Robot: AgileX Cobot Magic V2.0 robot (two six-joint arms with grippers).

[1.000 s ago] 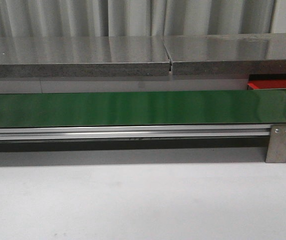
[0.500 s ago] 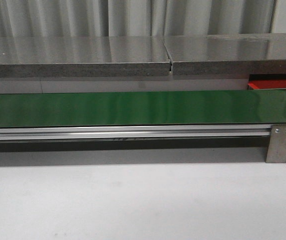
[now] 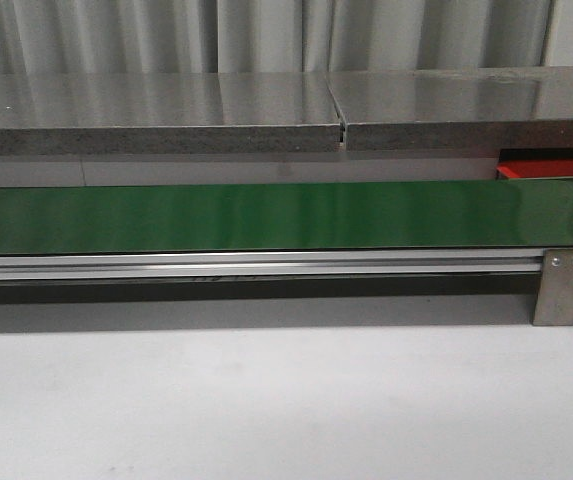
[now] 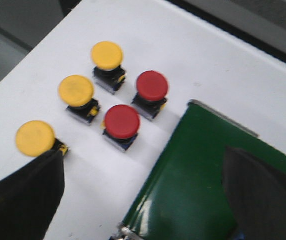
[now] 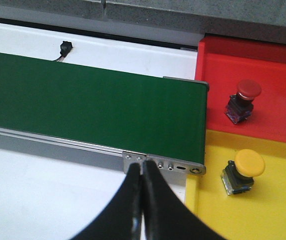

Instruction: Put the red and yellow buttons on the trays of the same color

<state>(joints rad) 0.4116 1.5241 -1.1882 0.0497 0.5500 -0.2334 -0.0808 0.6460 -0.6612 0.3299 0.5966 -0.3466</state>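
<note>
Nothing has visibly moved in the front view since a second ago: the green belt (image 3: 266,215) lies bare across the middle on its aluminium rail (image 3: 256,265), a grey stone-look ledge (image 3: 266,125) and pale curtain folds behind it, a white tabletop (image 3: 286,400) in front. A sliver of the red tray (image 3: 556,172) shows at 3 o'clock past the belt's end. No writing or brand can be read anywhere.

From the left wrist, five buttons stand on the white surface beside the belt's end: three yellow buttons (image 4: 76,90) and two red buttons (image 4: 122,121), all upright on dark bodies, close together but apart. The left gripper (image 4: 143,200) is spread wide, its dark fingers (image 4: 25,197) holding nothing.

From the right wrist, the red tray holds one red button (image 5: 245,100), tilted. Touching that tray's edge lies the yellow tray (image 5: 282,210) with one yellow button (image 5: 245,170), also tilted. Both trays sit at the belt's end. The right gripper (image 5: 143,175) has its fingers pressed together, with nothing between them.
</note>
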